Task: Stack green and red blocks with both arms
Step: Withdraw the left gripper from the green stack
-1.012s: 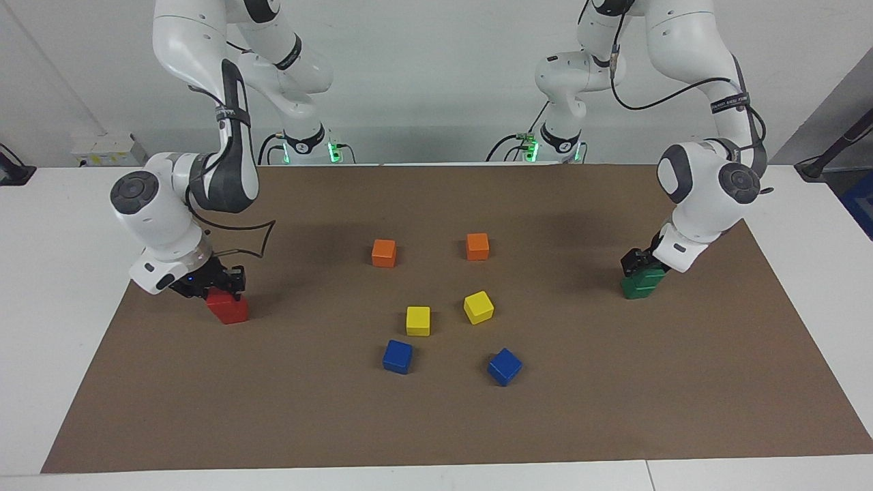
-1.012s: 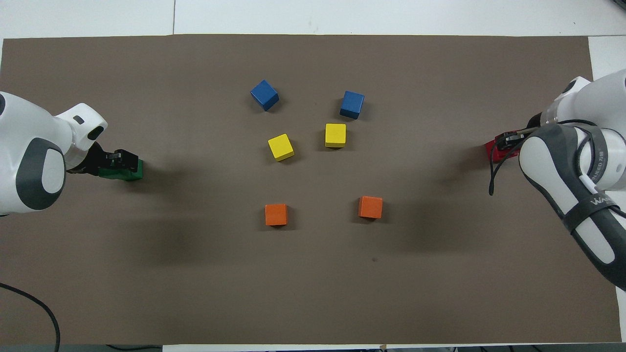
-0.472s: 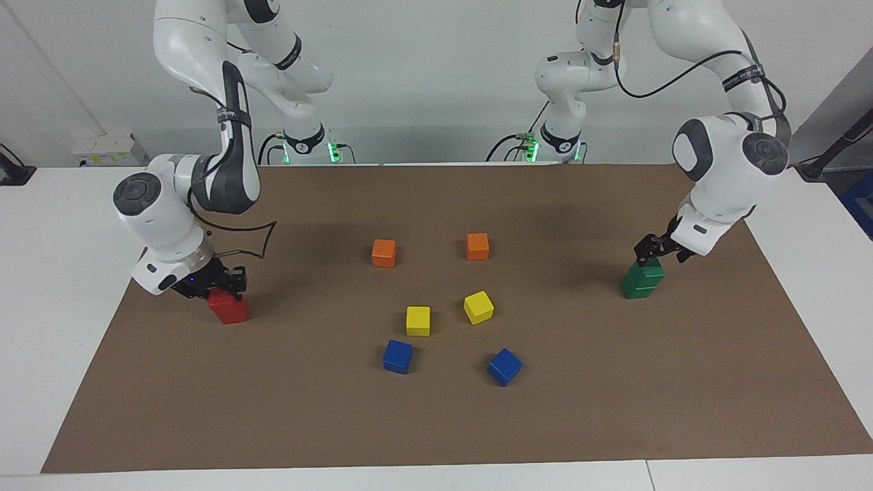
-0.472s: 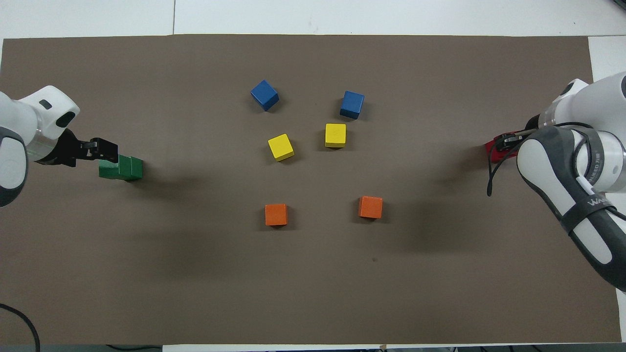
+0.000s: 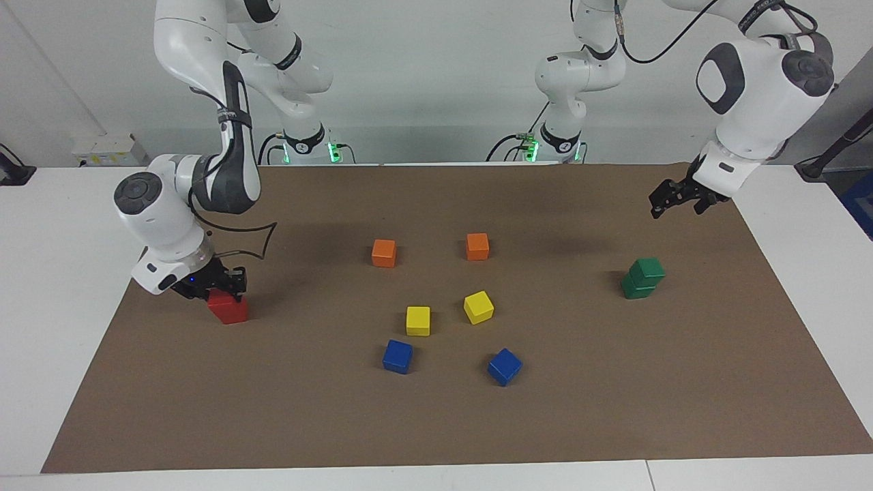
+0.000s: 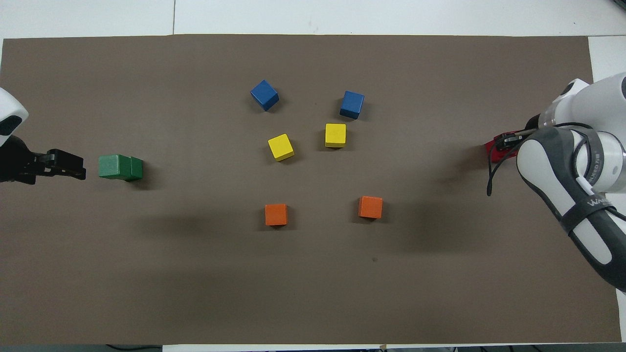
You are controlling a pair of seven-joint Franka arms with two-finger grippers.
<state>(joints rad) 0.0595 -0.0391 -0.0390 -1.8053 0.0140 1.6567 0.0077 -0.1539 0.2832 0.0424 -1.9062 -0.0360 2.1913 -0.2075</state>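
Your left gripper (image 5: 676,199) hangs in the air over the left arm's end of the brown mat (image 5: 436,423), jaws apart and empty. Below it the two green blocks (image 5: 642,278) already stand as a stack, the top one sitting slightly askew on the lower, so that half looks finished. Leave it alone and keep that arm clear of it.

The work in hand is at the right arm's end. Your right gripper (image 5: 219,286) is down on the red block (image 5: 228,307), jaws clamped on it. From the facing view I cannot tell whether one red cube or two are there; the gripper hides the upper part, and in the overhead view only a sliver of red (image 6: 494,150) shows past the wrist.

If the block is seated on its partner, check that the faces line up before you let go, then open fully and rise straight up. Any sideways drag could topple it.

The orange, yellow and blue cubes in the middle stay untouched.
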